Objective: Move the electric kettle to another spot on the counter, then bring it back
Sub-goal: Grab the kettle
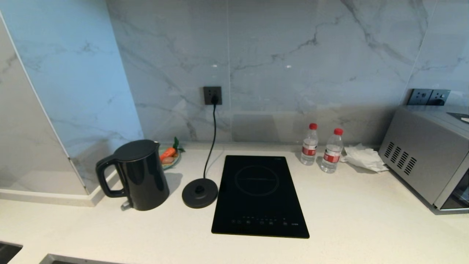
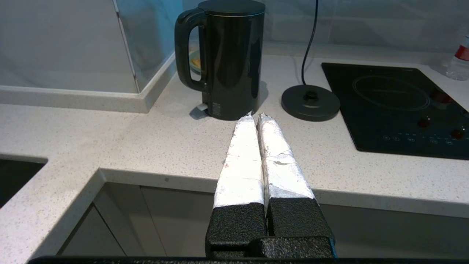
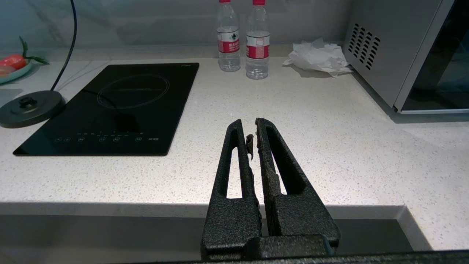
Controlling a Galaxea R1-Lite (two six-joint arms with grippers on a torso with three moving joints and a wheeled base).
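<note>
Left gripper (image 2: 255, 116): sitting nearest the wrist camera, hanging above the counter's front edge, its white-wrapped fingers (image 2: 240, 161) pressing together with nothing between them.
Electric kettle (image 2: 229, 58): standing upright on the counter beyond the left gripper's tips, close ahead of them but apart; its loop handle is pointing away from the base disc, toward the glass panel.
Kettle in the head view: electric kettle (image 1: 141, 176) is resting off its base, just beside it, lid lying flat on top.
Base disc (image 2: 310, 102): lying on the counter beyond the left gripper and to the kettle's far side from the handle, its cord (image 1: 211, 135) running up to a wall socket (image 1: 212, 95).
Counter (image 2: 121, 139): speckled off-white, stretching under and ahead of both grippers.
Induction hob (image 3: 113, 106): lying flat past the base disc, between the two grippers' lines of sight.
Right gripper (image 3: 253, 126): hanging over the counter edge well apart from the kettle, black fingers (image 3: 234, 165) nearly meeting, gripping nothing.
Water bottles (image 3: 243, 38): standing side by side far ahead of the right gripper, crumpled tissue (image 3: 317, 57) and a microwave (image 3: 395, 55) beside them.
</note>
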